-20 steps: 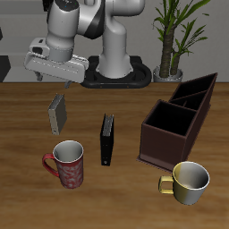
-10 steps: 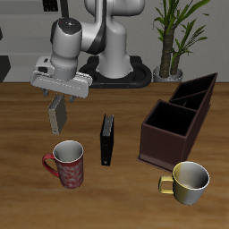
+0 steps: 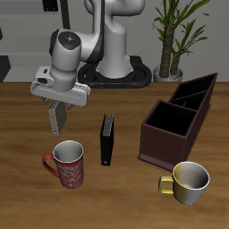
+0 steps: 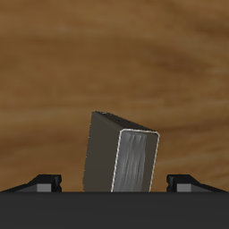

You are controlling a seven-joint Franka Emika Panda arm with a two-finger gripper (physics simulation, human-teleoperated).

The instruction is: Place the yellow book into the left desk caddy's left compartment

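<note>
The yellow book (image 3: 59, 116), thin with a greyish cover, stands upright on the table behind the red mug. My gripper (image 3: 58, 124) has come down over it, with one finger on each side. In the wrist view the book (image 4: 125, 161) stands slightly tilted between the fingertips (image 4: 46, 182), with a gap on each side. The gripper (image 4: 114, 184) is open and holds nothing. The left desk caddy (image 3: 170, 134), a dark brown open box with dividers, stands across the table, well away from the gripper.
A black book (image 3: 107, 139) stands between the gripper and the caddy. A red mug (image 3: 67, 164) sits just in front of the yellow book. A yellow mug (image 3: 190, 182) sits in front of the caddy. A potted plant (image 3: 170, 36) stands at the back.
The gripper has moved down and toward the table's front, from above and behind the yellow book to around it. The book has not moved.
</note>
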